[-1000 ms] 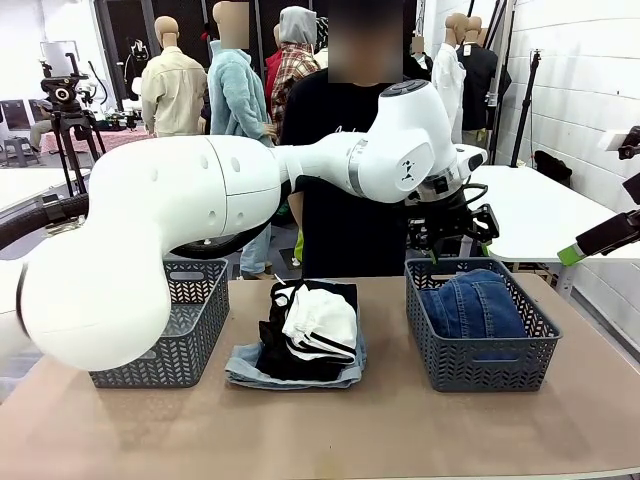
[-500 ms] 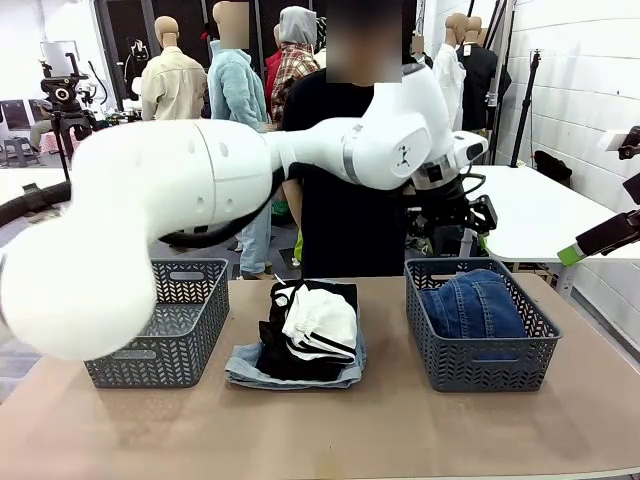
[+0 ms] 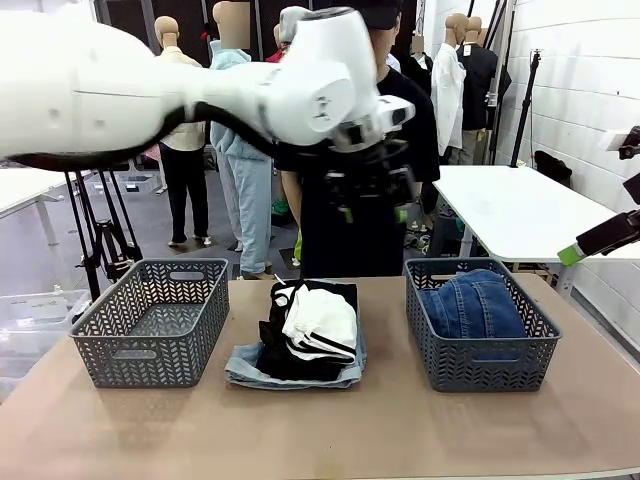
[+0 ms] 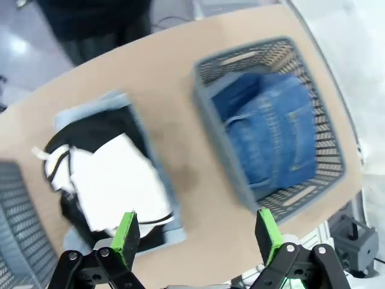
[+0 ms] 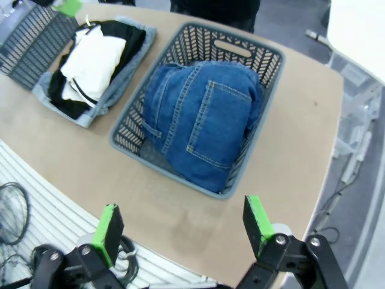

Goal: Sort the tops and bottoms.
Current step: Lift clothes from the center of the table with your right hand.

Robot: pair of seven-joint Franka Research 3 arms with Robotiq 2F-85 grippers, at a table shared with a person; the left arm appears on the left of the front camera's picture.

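A white panelled wall [image 3: 590,60] runs along the right side; a white table [image 3: 520,205] stands before it; the floor [image 3: 140,232] is smooth grey, evenly lit — another white tabletop [image 3: 22,188] sits far left, beyond the brown table [image 3: 330,430].

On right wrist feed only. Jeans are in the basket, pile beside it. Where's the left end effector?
Observer: The left end effector hangs high over the table, above the pile in the front view, in front of the person.
Operator: Holding anything?
Observer: No. Its own wrist camera shows the fingers spread, with nothing between them.
Operator: Other basket? I get one corner.
Observer: The left basket stands left of the pile, apart from it, level with the right basket.
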